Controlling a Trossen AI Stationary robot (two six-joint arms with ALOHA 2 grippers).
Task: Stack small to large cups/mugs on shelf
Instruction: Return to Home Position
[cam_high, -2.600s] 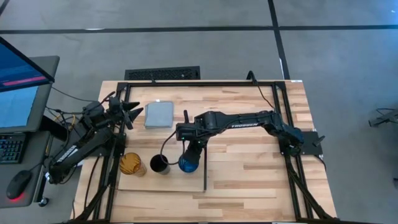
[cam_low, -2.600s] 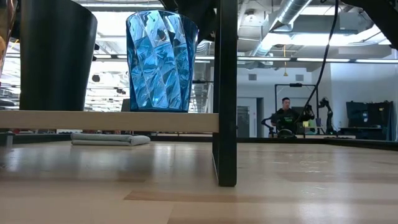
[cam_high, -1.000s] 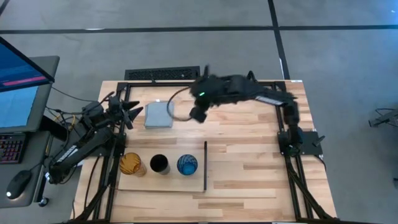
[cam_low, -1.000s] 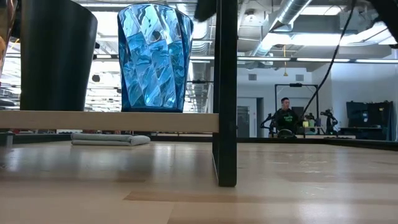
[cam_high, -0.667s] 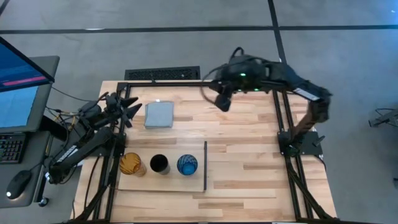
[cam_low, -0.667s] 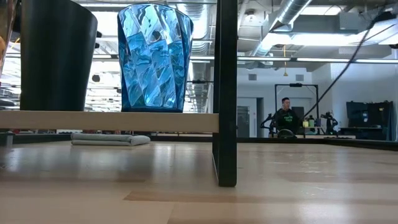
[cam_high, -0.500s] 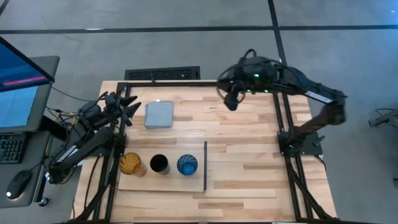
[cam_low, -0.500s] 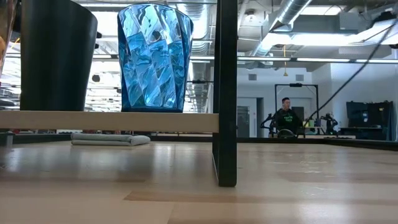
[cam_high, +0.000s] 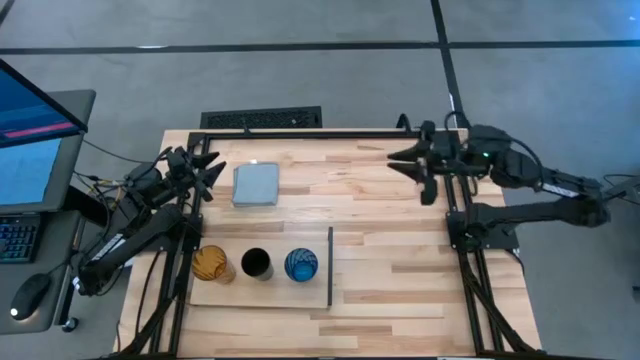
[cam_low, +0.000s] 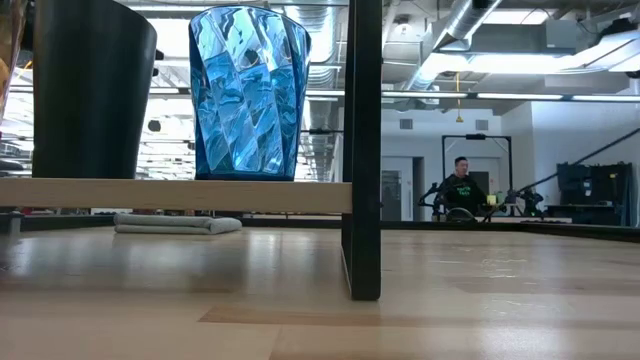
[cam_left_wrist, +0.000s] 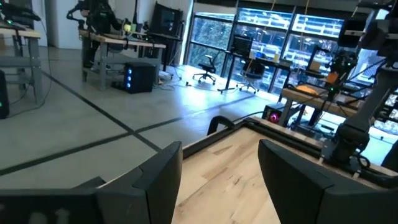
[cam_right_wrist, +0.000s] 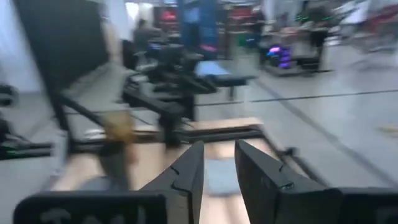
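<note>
Three cups stand upright in a row, on their bases, on the pale shelf board (cam_high: 262, 295): amber (cam_high: 212, 264), black (cam_high: 257, 264) and blue (cam_high: 301, 264), the blue nearest the board's black strip (cam_high: 330, 268). The low view shows the blue cup (cam_low: 248, 95) and the black cup (cam_low: 92, 90) on the raised board (cam_low: 175, 194). My left gripper (cam_high: 210, 172) is open and empty at the table's far left. My right gripper (cam_high: 400, 160) is open and empty at the far right, well away from the cups.
A grey-blue square pad (cam_high: 256, 184) lies flat at the far left, beside my left gripper. Black frame rails run along the table's far, left and right edges. A person (cam_low: 461, 188) sits in the room far behind the table.
My right arm has swung away from the middle of the table, by the blue cup, toward the right edge and folded back there, its gripper empty. The blue cup has shifted slightly toward the black cup; the other two have stayed where they stood on the board.
</note>
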